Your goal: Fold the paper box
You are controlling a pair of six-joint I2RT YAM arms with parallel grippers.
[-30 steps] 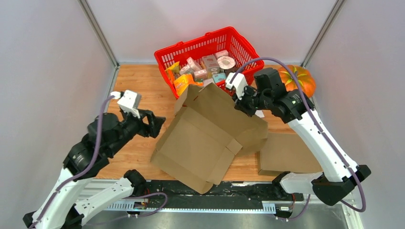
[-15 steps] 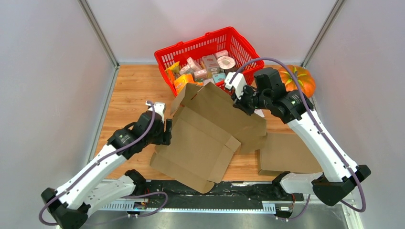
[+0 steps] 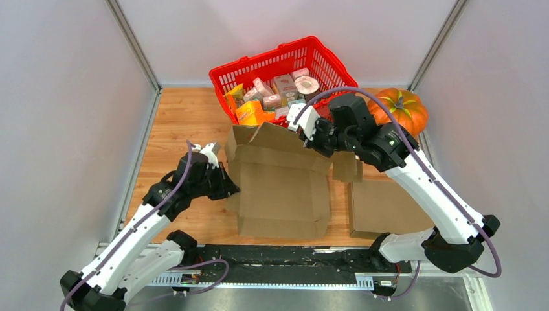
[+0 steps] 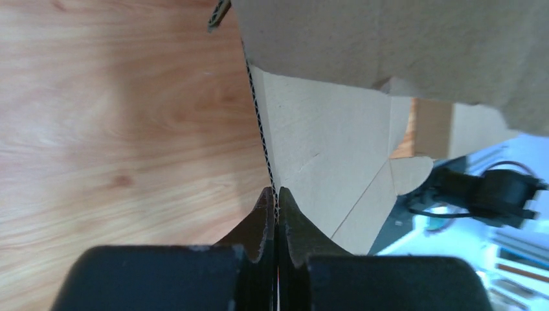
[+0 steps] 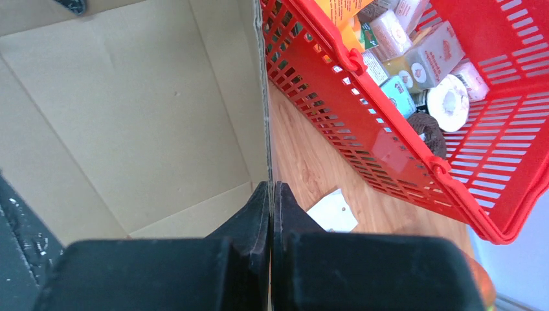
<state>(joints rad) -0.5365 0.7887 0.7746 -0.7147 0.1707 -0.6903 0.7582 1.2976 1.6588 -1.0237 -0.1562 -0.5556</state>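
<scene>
- The paper box [image 3: 281,184] stood partly opened in the middle of the top view, on the wooden surface [image 3: 188,123]. A broad panel faced the camera and loose flaps stuck up along its far edge.
- Your left gripper [image 3: 228,188] met the box at its left side, left of centre in the top view. The jaws were closed on the corrugated edge of a box wall.
- In the left wrist view, that edge ran upward from between the tips of the left gripper [image 4: 275,194]. The paper box [image 4: 324,149] filled the right half of the frame and bare surface [image 4: 97,129] filled the left.
- Your right gripper [image 3: 317,144] sat at the box's upper right corner, just above the centre of the top view. Its jaws were pinched shut on a thin wall of the box.
- In the right wrist view, the wall's edge rose straight up from the right gripper [image 5: 270,188], with the inside of the paper box [image 5: 129,116] spreading across the left of the frame.
- The red basket [image 3: 259,58], full of small packaged goods [image 3: 278,87], stood at top centre, just behind the box's flaps.
- A pumpkin [image 3: 401,107] rested at upper right, beside the basket.
- A flat cardboard piece [image 3: 388,207] lay at lower right, just beside the box.
- A small white slip [image 5: 333,212] lay on the surface between the box wall and the red basket [image 5: 349,58].
</scene>
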